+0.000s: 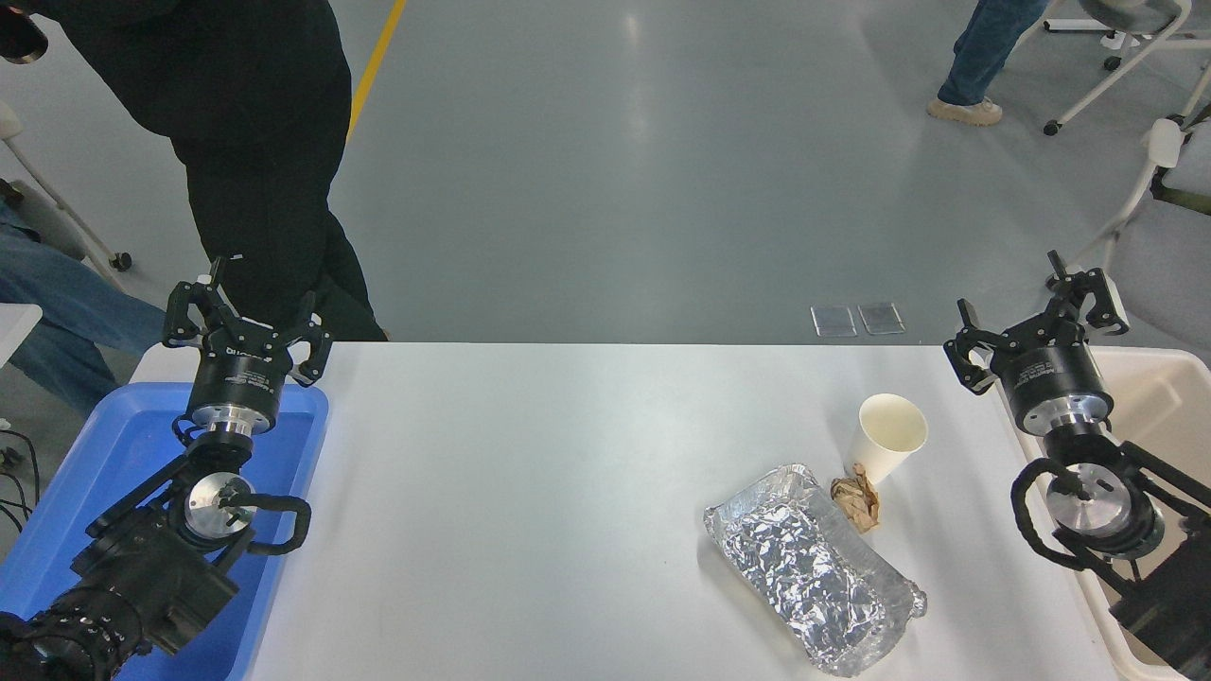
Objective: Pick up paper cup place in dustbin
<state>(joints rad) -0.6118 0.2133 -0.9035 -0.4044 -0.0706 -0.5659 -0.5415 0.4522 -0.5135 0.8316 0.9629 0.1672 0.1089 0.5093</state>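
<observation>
White paper cup [890, 437] upright, right gripper [1037, 315] open

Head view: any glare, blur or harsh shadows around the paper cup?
Head view: sharp focus; the paper cup is evenly lit with only a faint shadow; the crumpled foil tray sparkles with small highlights; soft ceiling-light glare streaks the grey floor.

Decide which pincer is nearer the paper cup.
Right. The right pincer is raised just right of the paper cup; the left pincer sits far left, above the blue tray.
</observation>
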